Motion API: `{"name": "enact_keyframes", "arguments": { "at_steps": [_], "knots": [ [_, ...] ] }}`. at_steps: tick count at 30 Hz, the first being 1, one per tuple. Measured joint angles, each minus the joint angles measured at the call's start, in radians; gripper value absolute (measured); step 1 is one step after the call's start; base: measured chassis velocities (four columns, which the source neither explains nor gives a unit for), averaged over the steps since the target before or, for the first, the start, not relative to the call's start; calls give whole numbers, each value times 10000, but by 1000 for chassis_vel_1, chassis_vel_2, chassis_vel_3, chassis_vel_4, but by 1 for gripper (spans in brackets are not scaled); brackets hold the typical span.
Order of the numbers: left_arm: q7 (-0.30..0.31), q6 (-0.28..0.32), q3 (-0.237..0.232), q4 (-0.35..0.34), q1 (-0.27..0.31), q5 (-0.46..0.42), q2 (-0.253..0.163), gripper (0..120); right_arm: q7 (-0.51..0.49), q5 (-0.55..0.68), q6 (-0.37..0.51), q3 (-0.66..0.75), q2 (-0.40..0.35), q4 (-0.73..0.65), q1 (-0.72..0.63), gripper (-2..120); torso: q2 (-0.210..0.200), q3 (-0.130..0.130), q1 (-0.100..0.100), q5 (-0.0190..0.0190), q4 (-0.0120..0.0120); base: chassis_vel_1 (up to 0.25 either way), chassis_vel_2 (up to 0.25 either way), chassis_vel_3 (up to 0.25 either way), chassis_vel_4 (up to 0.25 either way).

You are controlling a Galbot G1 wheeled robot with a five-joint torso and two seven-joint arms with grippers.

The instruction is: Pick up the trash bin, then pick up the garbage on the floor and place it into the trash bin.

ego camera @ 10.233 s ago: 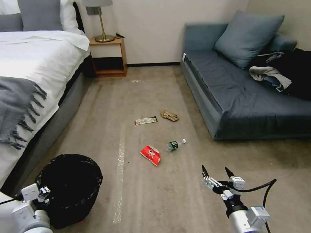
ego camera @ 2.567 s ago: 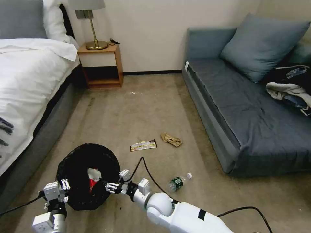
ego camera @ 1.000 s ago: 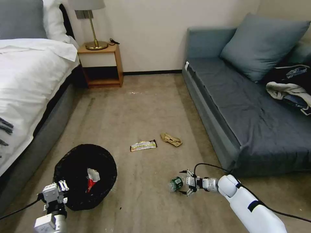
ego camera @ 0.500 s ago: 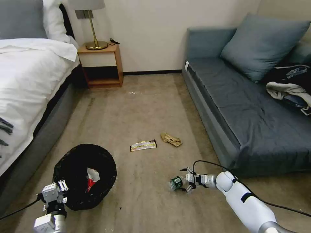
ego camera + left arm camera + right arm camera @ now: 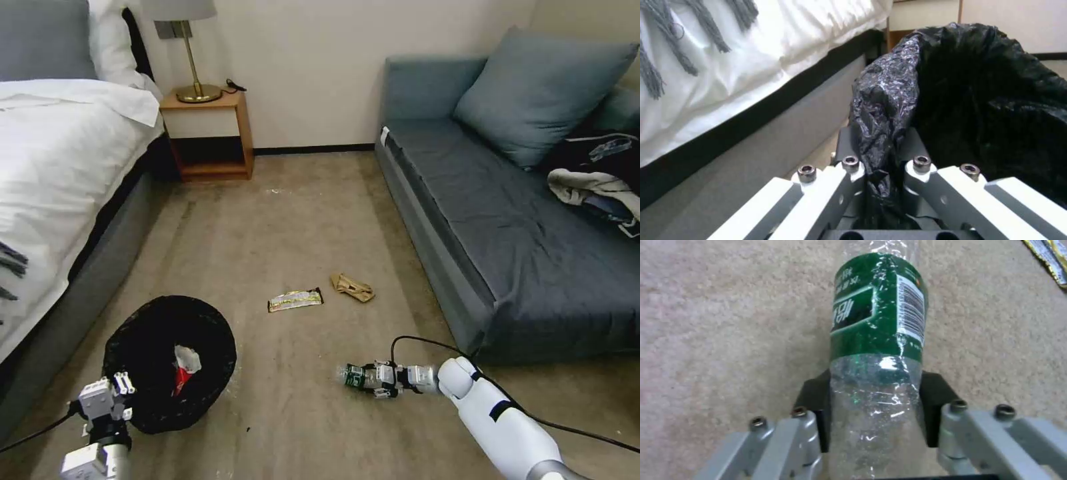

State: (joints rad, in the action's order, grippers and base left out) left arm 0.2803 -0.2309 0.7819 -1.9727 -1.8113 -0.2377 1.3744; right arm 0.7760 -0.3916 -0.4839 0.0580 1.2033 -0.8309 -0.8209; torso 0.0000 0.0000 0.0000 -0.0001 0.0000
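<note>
1. Since half a second ago the right pincer (image 5: 373,381) has closed in: its black fingers (image 5: 815,400), then spread beside the bottle (image 5: 357,376), now press on both sides of its clear body.
2. The bottle lies on its side on the floor (image 5: 300,213), just off the sofa's (image 5: 507,220) near corner, its green label (image 5: 876,320) beyond the fingertips.
3. The left pincer (image 5: 882,173) is clamped on the near rim of the trash bin (image 5: 170,363), pinching the glossy black bag (image 5: 885,100) between its fingers.
4. The trash bin stands well apart from the sofa, close beside the bed (image 5: 60,173), with the red snack bag (image 5: 181,377) inside it.
5. The gold-and-black wrapper (image 5: 295,300) and the tan paper wad (image 5: 353,287) lie side by side on the floor, between bin and sofa, farther from the robot than the bottle.
</note>
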Motion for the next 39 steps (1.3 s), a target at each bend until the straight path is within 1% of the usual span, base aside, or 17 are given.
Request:
{"name": "enact_keyframes", "arguments": {
  "at_steps": [1, 4, 7, 10, 12, 15, 16, 20, 21, 25, 26, 29, 30, 32, 36, 37, 39],
  "knots": [
    [0, 0, 0, 0, 0, 0, 0, 6, 0, 0, 0, 0, 0, 0, 0, 38, 0, 0, 0, 0, 0, 0, 0, 0, 0],
    [-8, -15, 0, -47, -37, 1, 0, 6, 208, 543, 95, -27, -57, -255, -112, 28, 0, 1, 0, 2, 0, 0, 0, 0, 0],
    [-12, -15, 0, -81, -49, 4, -2, 6, 300, 1070, 234, -114, -124, -502, -152, 27, 0, 0, 0, 2, 0, 0, 0, 0, 0],
    [-29, -16, -7, -179, -83, 7, -28, 6, 384, 2863, 888, -651, -353, -1539, -230, 27, 0, 0, 1, 1, -1, 0, 0, 0, 0],
    [-29, -16, -9, -186, -86, 7, -29, 6, 383, 3072, 973, -734, -378, -1677, -230, 27, 0, 0, 0, 2, -1, 0, 0, 0, 0],
    [-35, 28, -63, -296, -128, -47, -23, 6, 253, 5235, 1581, -1549, -444, -2891, -206, 27, 0, 0, 0, 0, -1, 0, 0, 0, 0],
    [-35, 28, -63, -296, -128, -47, -23, 6, 253, 5235, 1581, -1549, -444, -2891, -206, 27, 0, 0, 0, 0, -1, 0, 0, 0, 0],
    [-44, 44, -101, -340, -201, 2, -8, 6, -1011, 7441, 1950, -2622, -204, -4238, 7, 27, 0, 1, 0, 0, 1, 0, 0, 0, 0],
    [-44, 44, -101, -340, -201, 2, -8, 6, -1011, 7441, 1950, -2622, -204, -4238, 7, 27, 0, 1, 0, 0, 1, 0, 0, 0, 0],
    [-51, 51, -105, -373, -249, 29, -69, 6, -2750, 9119, 2451, -3930, 121, -5605, 339, 27, 0, 0, 0, 1, 2, 0, 0, 0, 0],
    [-51, 51, -105, -373, -249, 29, -69, 6, -2750, 9119, 2451, -3930, 121, -5605, 339, 27, 0, 0, 0, 1, 2, 0, 0, 0, 0],
    [-39, 99, -110, -402, -250, 26, -121, 6, -4177, 10003, 2774, -5414, 139, -6622, 786, 27, 0, 0, 0, -1, 2, 0, 0, 0, 0],
    [-39, 99, -110, -402, -250, 26, -121, 6, -4177, 10003, 2774, -5414, 139, -6622, 786, 27, 0, 0, 0, -1, 2, 0, 0, 0, 0],
    [-36, 109, -111, -422, -246, -23, -161, 6, -4929, 10353, 2806, -6344, 216, -6945, 1098, 27, 0, 0, 0, -2, 1, 0, 0, 0, 0],
    [-37, 112, -122, -447, -229, -89, -169, 6, -5878, 10463, 2705, -7150, 761, -6779, 1428, 27, 0, 1, 0, -1, 1, 0, 0, 0, 0],
    [-37, 112, -122, -447, -229, -89, -169, 6, -5878, 10463, 2705, -7150, 761, -6779, 1428, 27, 0, 1, 0, -1, 1, 0, 0, 0, 0],
    [-40, 86, -164, -447, -205, -131, -131, 6, -6594, 10382, 2576, -7385, 1324, -6293, 1554, 27, 0, 0, 0, -1, 1, 0, 0, 0, 0]
  ]
}}
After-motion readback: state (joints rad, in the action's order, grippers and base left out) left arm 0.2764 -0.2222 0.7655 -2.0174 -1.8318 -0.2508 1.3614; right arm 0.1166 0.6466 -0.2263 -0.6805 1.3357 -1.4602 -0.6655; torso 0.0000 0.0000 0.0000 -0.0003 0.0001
